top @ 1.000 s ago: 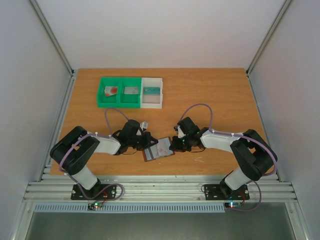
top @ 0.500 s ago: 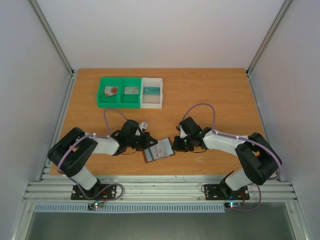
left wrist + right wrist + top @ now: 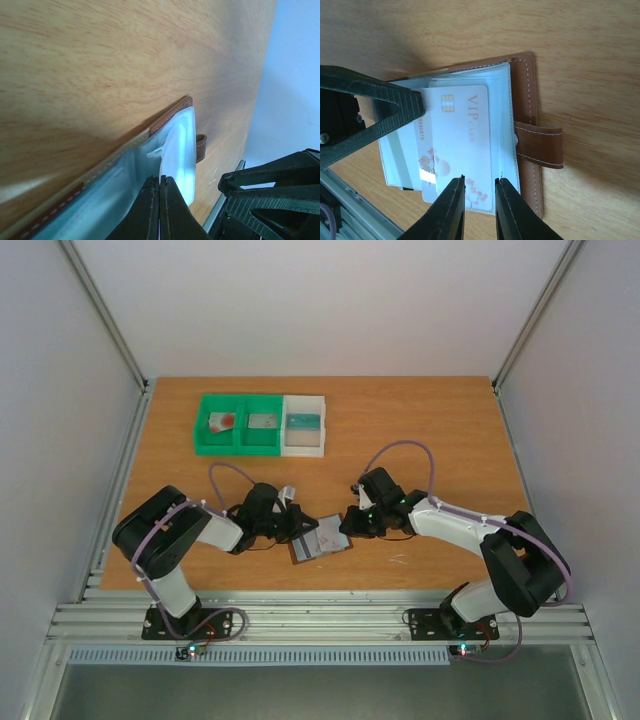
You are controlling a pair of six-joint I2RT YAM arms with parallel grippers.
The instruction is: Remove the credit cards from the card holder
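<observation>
The brown card holder [image 3: 311,553] lies open on the table near the front edge, between both arms. My left gripper [image 3: 160,178] is shut on a thin clear sleeve [image 3: 180,145] of the card holder [image 3: 170,111], at its left side [image 3: 297,528]. A white credit card [image 3: 465,135] marked VIP sticks partly out of the sleeves of the card holder [image 3: 525,90]. A second pale card [image 3: 427,187] pokes out beneath it. My right gripper [image 3: 480,180] hovers at the white card's near end, jaws a little apart, nothing pinched between them. Seen from above, it sits at the holder's right side [image 3: 348,523].
A green bin [image 3: 238,444] and a white bin [image 3: 303,449] stand side by side at the back left, each compartment holding a small flat card. The holder's snap strap [image 3: 540,147] lies out to the side. The left finger [image 3: 380,110] crosses the right wrist view.
The right gripper's jaws have parted slightly. Both arms have shifted their elbows a little. The card holder stays in the same spot and the left gripper stays shut.
</observation>
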